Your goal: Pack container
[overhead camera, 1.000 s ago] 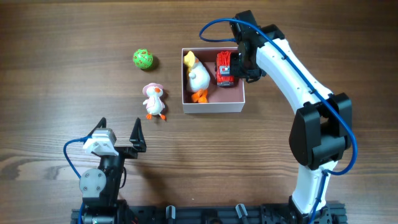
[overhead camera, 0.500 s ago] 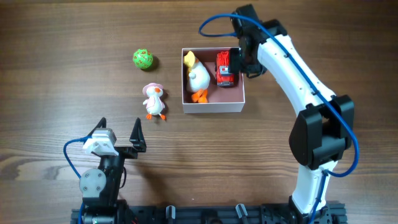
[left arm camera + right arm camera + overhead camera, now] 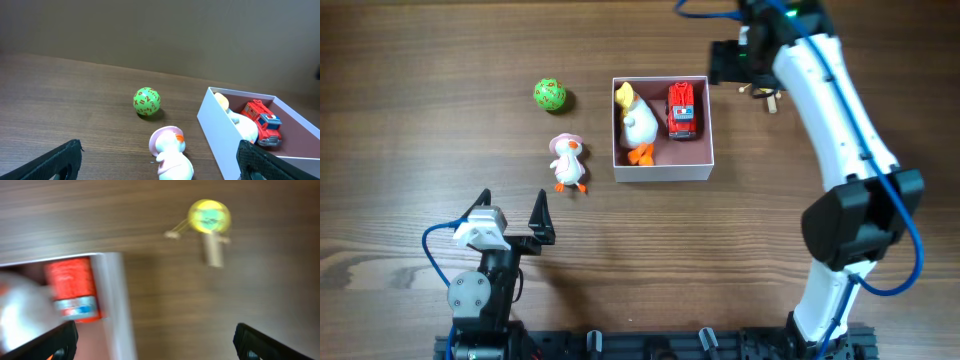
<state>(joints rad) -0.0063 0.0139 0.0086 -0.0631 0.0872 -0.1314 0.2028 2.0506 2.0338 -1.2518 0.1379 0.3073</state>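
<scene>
Two toys, duck (image 3: 638, 122) and truck (image 3: 682, 108), lie in the container (image 3: 662, 172). Only your right wrist view shows in full, though blurred, a yellow-headed toy (image 3: 209, 217) outside its right wall. Left gripper (image 3: 511, 206), well apart from it, and right gripper (image 3: 156, 342) both gape empty.

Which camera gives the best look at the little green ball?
The left wrist view: the green ball is sharp and close, its orange markings visible, lying left of the container. The overhead view shows it small, from above. The right wrist view does not show it.
</scene>
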